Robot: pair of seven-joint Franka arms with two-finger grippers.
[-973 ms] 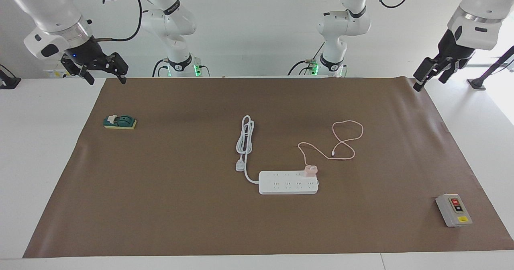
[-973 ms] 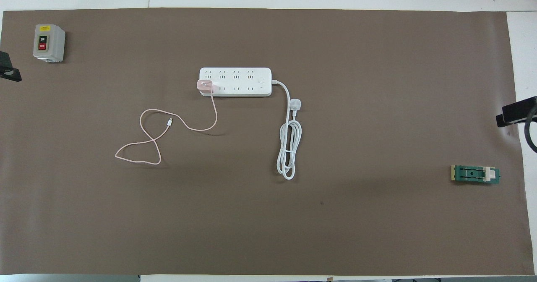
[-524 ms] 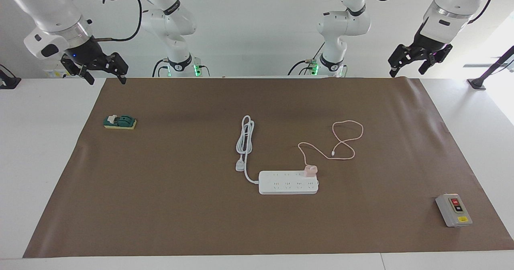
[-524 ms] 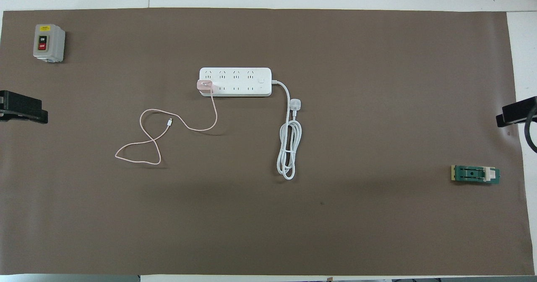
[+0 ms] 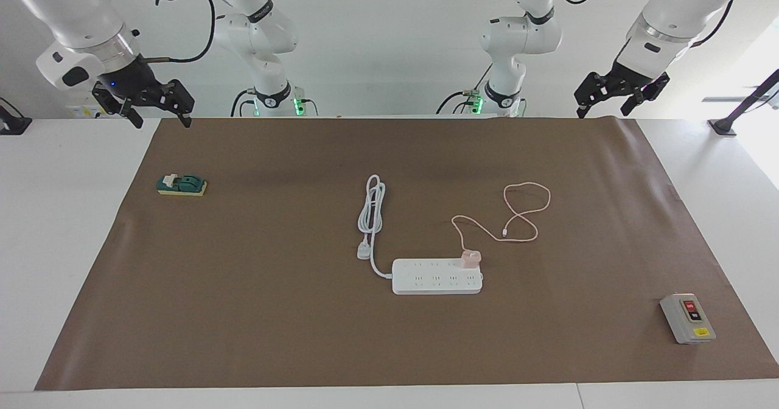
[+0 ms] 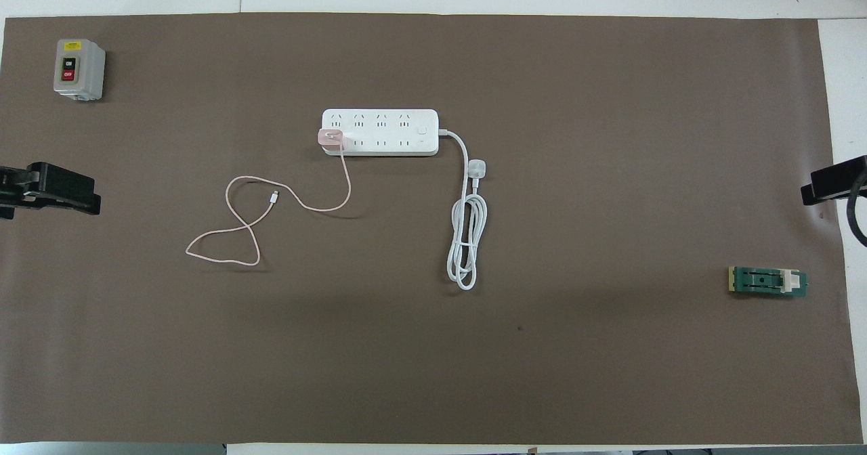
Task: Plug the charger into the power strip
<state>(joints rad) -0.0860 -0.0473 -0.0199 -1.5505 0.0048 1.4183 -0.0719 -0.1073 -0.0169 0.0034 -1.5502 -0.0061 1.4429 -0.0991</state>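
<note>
Since a second ago the left gripper [image 5: 604,100] has swung up and inward from the table's corner and now hangs over the mat's left side, fingers spread, holding nothing. The right gripper [image 5: 159,112] waits with fingers apart over its own corner of the mat. The charger [image 5: 470,258] sits on the power strip [image 5: 437,276] at the end toward the left arm, its pink cable [image 5: 524,214] looped on the brown mat [image 5: 274,311] nearer the robots
</note>
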